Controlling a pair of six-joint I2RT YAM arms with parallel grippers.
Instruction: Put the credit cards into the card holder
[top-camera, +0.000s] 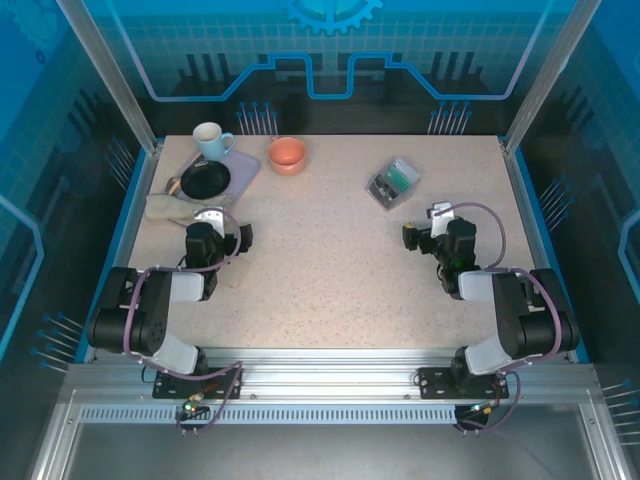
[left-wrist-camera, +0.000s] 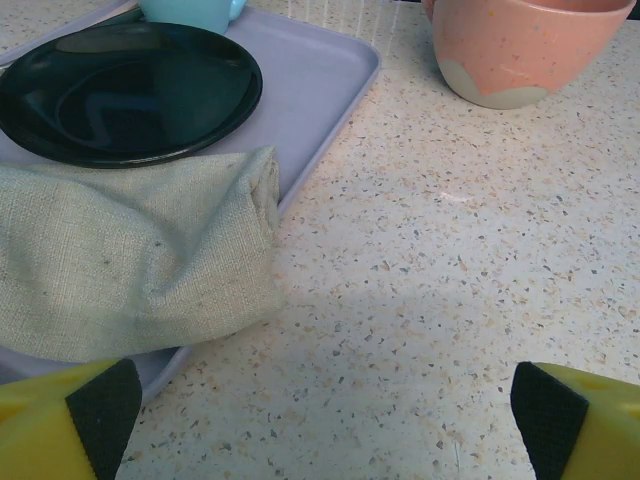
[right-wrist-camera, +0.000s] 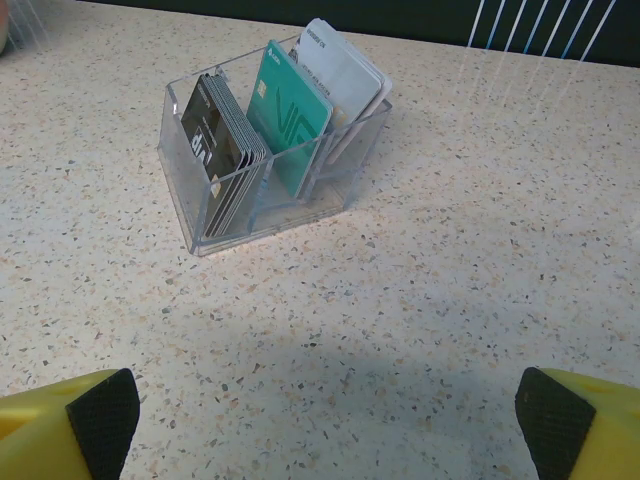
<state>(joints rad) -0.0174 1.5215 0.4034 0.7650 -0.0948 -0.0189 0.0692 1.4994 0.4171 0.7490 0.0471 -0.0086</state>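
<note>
Right gripper (right-wrist-camera: 325, 425): yellow, black-padded fingers spread wide at the bottom corners of its wrist view, nothing between them, speckled table (right-wrist-camera: 450, 300) beneath.
Left gripper (left-wrist-camera: 325, 415): same picture on the other side, wide open and empty, low over the tabletop.
Credit cards (right-wrist-camera: 265, 130): all standing on edge in the clear plastic box (right-wrist-camera: 270, 215). A dark grey stack (right-wrist-camera: 225, 150) sits in the left slot, one teal card (right-wrist-camera: 292, 115) in the middle and pale cards (right-wrist-camera: 345, 70) at the far right.
Card holder (left-wrist-camera: 130, 260): the clear plastic box itself; the beige woven fabric lying flat on the near end of the lilac tray (left-wrist-camera: 320, 70), just beside the black plate (left-wrist-camera: 130, 90), is a folded cloth.
Which arm is nearer: the right arm has the cards and the holder. In the top view the box and the cloth lie well apart, on opposite sides of the table.
Bearing to the cards: the box sits ahead of the right gripper, towards the far side and a touch left of its centre line, with open table between.
Card axis: top edges run aslant, far-left to near-right, so the cards are neither square-on nor edge-on to the fingers.
Stage: by my read, the cards in view are already loaded, standing in the open-topped holder.
Next move calls for: probably the right wrist turning so the pads close across a card's faces, then reaching forward to its top edge.
Risk: the cards are thin and tightly packed, so pinching two at once looks easy.
</note>
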